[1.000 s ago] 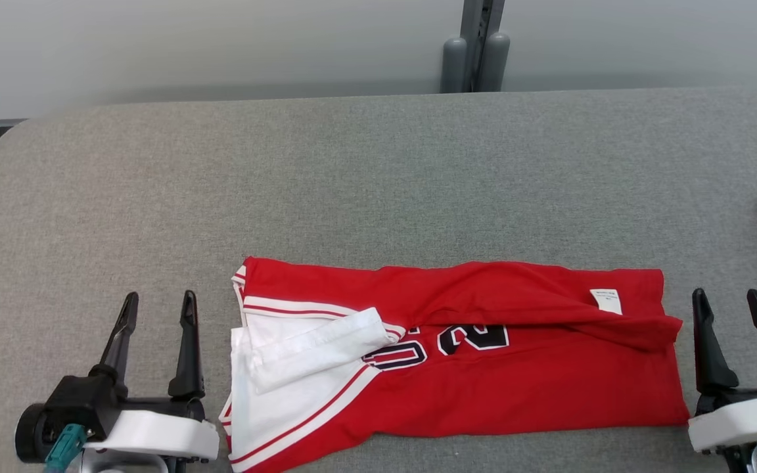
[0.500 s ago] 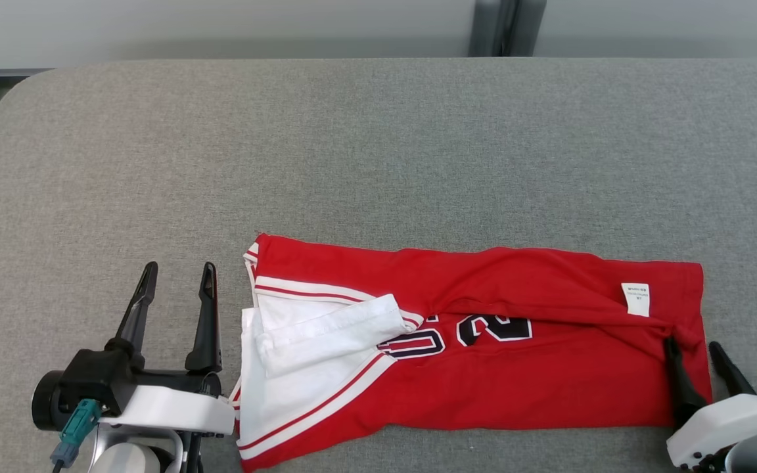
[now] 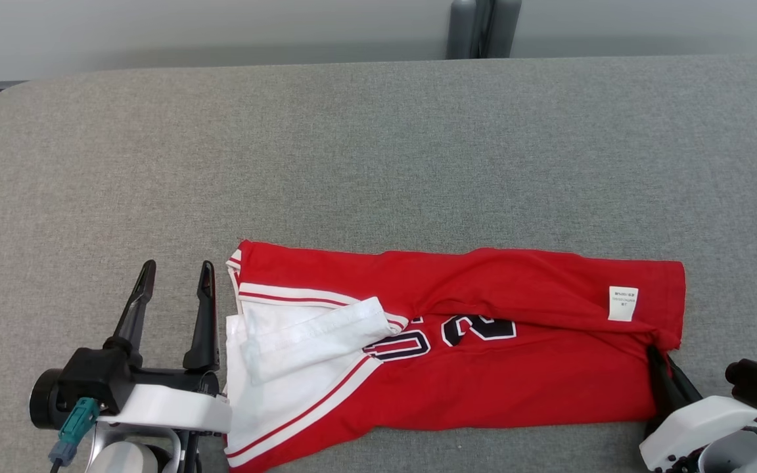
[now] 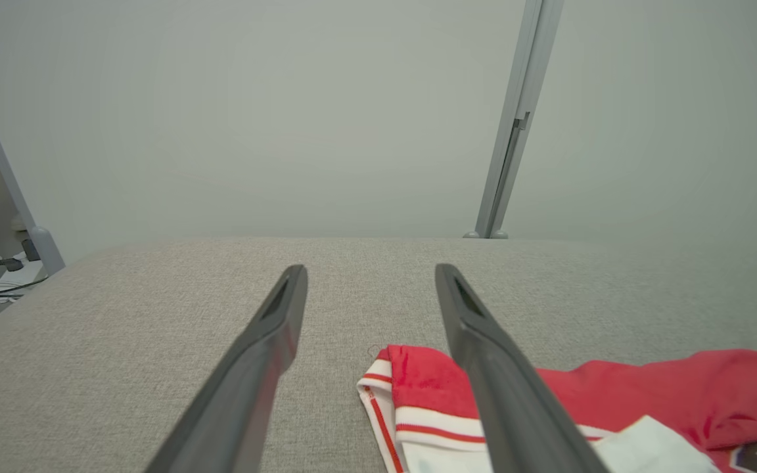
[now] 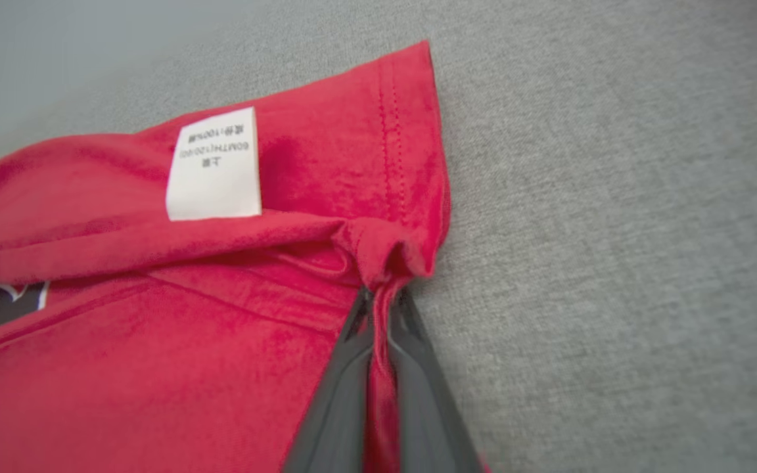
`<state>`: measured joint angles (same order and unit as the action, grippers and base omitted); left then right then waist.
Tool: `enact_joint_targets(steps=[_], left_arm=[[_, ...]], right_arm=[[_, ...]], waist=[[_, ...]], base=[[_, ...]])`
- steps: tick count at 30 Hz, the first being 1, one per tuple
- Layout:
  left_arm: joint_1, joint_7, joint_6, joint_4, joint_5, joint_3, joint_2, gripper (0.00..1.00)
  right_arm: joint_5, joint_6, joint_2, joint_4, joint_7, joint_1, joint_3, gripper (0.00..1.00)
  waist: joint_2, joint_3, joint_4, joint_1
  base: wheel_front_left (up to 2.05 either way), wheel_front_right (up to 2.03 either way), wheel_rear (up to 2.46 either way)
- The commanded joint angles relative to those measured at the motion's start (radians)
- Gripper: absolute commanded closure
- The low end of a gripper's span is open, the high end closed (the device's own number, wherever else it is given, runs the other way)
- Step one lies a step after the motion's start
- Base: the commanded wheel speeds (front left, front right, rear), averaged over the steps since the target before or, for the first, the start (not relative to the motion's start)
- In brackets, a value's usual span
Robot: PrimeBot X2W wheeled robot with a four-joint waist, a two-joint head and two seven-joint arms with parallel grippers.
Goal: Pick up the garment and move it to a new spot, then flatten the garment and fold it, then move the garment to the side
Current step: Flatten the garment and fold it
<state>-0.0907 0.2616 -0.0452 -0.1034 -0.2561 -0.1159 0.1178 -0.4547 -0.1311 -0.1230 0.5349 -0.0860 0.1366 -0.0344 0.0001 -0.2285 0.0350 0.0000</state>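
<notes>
- The garment [image 3: 483, 381], a red jersey with white trim and dark numerals, lies folded lengthwise in the lower middle of the head view, flat on the grey desk [image 3: 378, 151].
- Judging by its creases and soft ridges, it is light, thin and limp. It will likely sag from any single hold and let its fold fall open, so an edge pinch through the layers looks wiser than one in the middle.
- The best holds look like the two short ends: the hemmed corner at lower right, just below the care label [image 3: 622, 303], and the end with the white sleeve [image 3: 313, 335] at lower left.
- The right jaws are closed on the garment at that hemmed corner, in the lower right of the head view.
- The left jaws stand wide open with nothing between them, just beside the white end at lower left.
- The right wrist view adds what the head view hides: a ridge of red cloth nipped between the two fingers and bunched at their tips. How many layers are caught cannot be told.
- The left wrist view shows the striped corner low in the frame, right of centre, with bare desk between the fingers.
- The head view gives the full length and both ends together.
</notes>
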Motion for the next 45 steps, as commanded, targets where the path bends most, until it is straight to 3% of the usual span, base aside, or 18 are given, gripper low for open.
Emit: enact_joint_targets(steps=[1,14,20,28,32,38,40,45], left_arm=[[-0.011,0.004,0.001,0.001,0.005,0.005,0.002,0.0],[0.015,0.004,0.006,0.006,0.009,0.024,-0.014,0.0],[0.022,0.004,0.009,0.007,0.014,0.03,-0.017,0.0],[0.03,0.004,0.014,0.001,0.017,0.029,-0.02,0.0],[0.025,0.004,0.016,-0.006,0.019,0.023,-0.022,0.0],[0.015,0.004,0.023,-0.012,0.019,0.014,-0.027,0.0],[0.011,0.004,0.025,-0.017,0.02,0.008,-0.03,0.0],[-0.005,0.004,0.032,-0.024,0.019,-0.005,-0.036,0.0]], right_arm=[[-0.003,0.001,0.004,0.04,0.017,-0.023,-0.016,1.0],[-0.038,0.002,-0.148,0.008,-0.079,-0.019,0.088,1.0],[-0.016,0.0,-0.164,-0.09,-0.065,-0.027,0.071,1.0],[0.061,0.0,-0.08,-0.428,0.079,-0.01,-0.121,1.0],[0.058,0.0,-0.012,-0.519,0.162,0.013,-0.264,1.0],[0.0,0.0,0.05,-0.488,0.171,0.062,-0.435,1.0],[-0.051,0.0,0.066,-0.419,0.145,0.104,-0.527,1.0],[-0.123,0.0,0.069,-0.316,0.077,0.171,-0.605,1.0]], waist=[[-0.0001,0.0,0.0,0.0],[-0.0001,0.019,-0.011,0.0],[-0.0001,0.031,-0.018,0.0],[-0.0001,0.047,-0.018,0.0],[-0.0001,0.057,-0.004,0.0],[-0.0001,0.058,0.024,0.0],[-0.0001,0.053,0.043,0.0],[-0.0001,0.043,0.073,0.0]], base=[[0.0,0.0,0.0],[0.0,0.0,0.0],[0.0,0.0,0.0],[0.0,0.0,0.0],[0.0,0.0,0.0],[0.0,0.0,0.0],[0.0,0.0,0.0],[0.0,0.0,0.0]])
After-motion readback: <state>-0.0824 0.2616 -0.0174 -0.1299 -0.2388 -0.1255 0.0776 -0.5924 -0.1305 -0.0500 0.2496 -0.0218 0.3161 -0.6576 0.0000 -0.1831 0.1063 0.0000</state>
